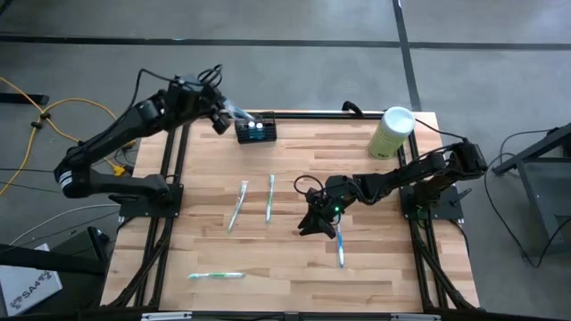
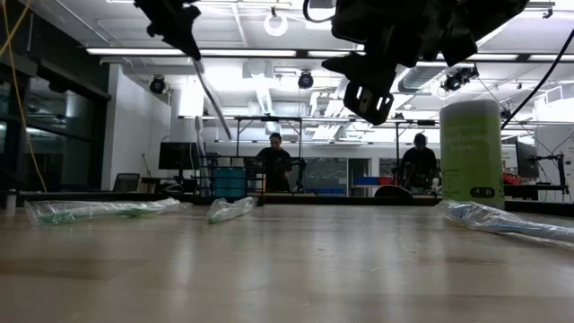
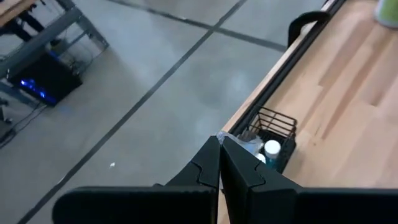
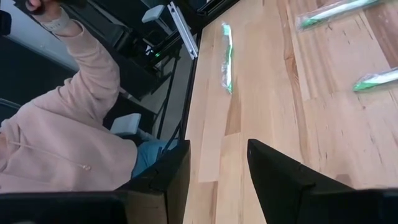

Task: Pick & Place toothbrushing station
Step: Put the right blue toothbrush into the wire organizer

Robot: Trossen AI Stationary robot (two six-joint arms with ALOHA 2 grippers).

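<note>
Presently the left gripper point(image 1: 220, 122) is raised above the table's point(image 1: 357, 267) far edge, near the far left corner, its fingers point(image 3: 211, 165) pressed together on the end of a clear-wrapped toothbrush point(image 1: 235, 113). The wrapped item slants down from it toward the toothbrushing station point(image 1: 256, 130), a small black slotted holder standing on the table at the far edge, just beside this gripper. The left wrist view shows the wrapper still in the air above the holder's wire compartment, which holds a white-capped item point(image 3: 272, 148).

The right gripper point(image 1: 314, 221) hovers over the table's middle, jaws apart and holding nothing, just beside a blue wrapped toothbrush point(image 1: 339, 247).

Two green wrapped toothbrushes point(image 1: 238, 204) lie side by side at mid-table; another point(image 1: 215, 276) lies near the near edge. A pale green canister point(image 1: 393, 132) stands at the far right corner. A person's sleeve point(image 4: 74, 93) shows beyond the near edge.
</note>
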